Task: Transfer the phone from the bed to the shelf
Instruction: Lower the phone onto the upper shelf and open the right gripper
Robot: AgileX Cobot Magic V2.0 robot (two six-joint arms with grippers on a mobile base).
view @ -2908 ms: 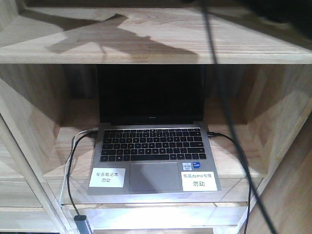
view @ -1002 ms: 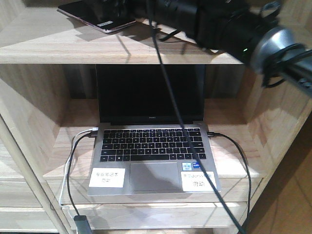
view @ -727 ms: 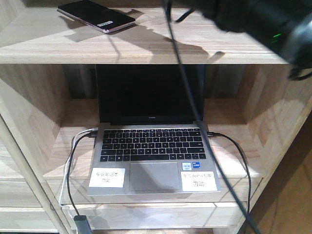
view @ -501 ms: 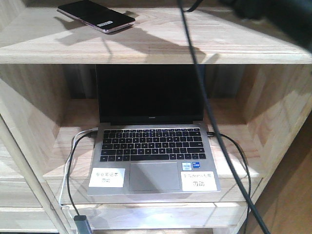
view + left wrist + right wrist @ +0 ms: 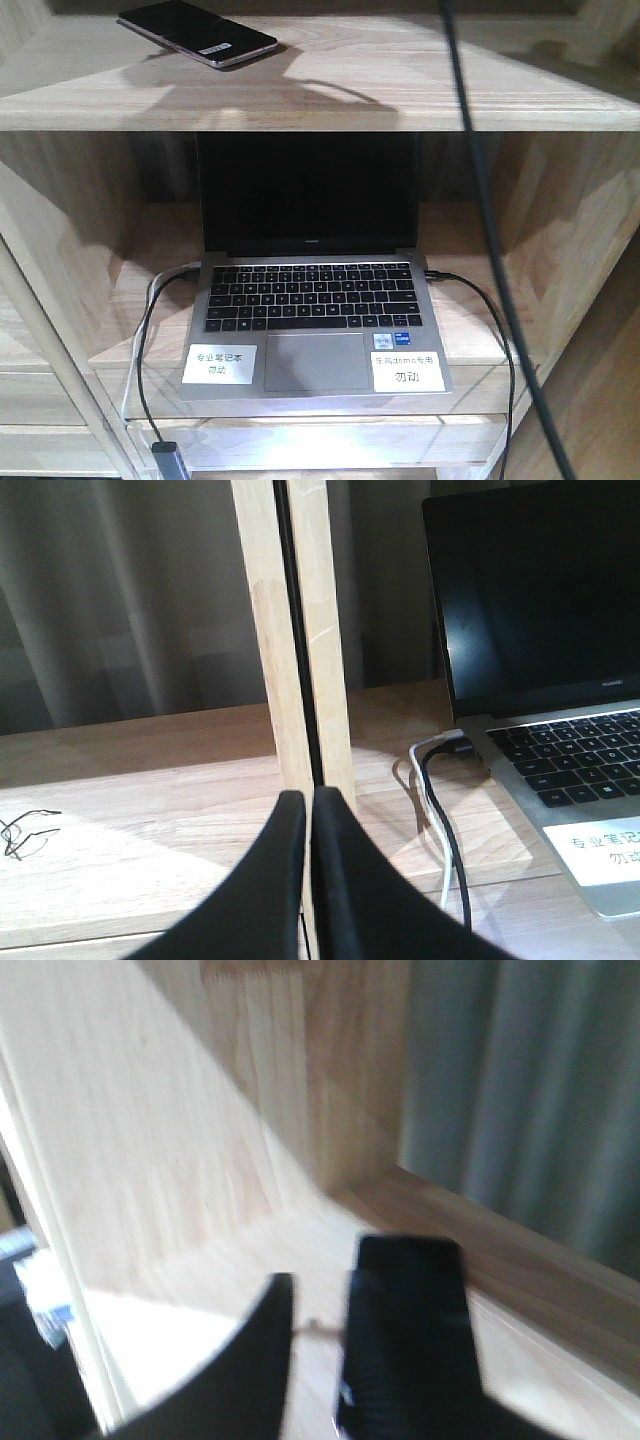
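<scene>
Phone-wise, the front and right wrist views show it; near to far in the front view: an open grey laptop point(image 5: 315, 300) with two white labels sits at the front edge of the light natural-wood shelf's point(image 5: 420, 95) middle board, and the flat glossy black phone point(image 5: 196, 32) with pinkish edge lies on the upper board near its back left corner. The left gripper point(image 5: 308, 825) shows fingers pressed together, holding nothing, before an upright post. The blurred right gripper point(image 5: 318, 1335) stands slightly parted, empty.

Light-wood shelf point(image 5: 400, 95): phone point(image 5: 196, 32) flat on upper board; open laptop point(image 5: 312, 290) on lower board.
</scene>
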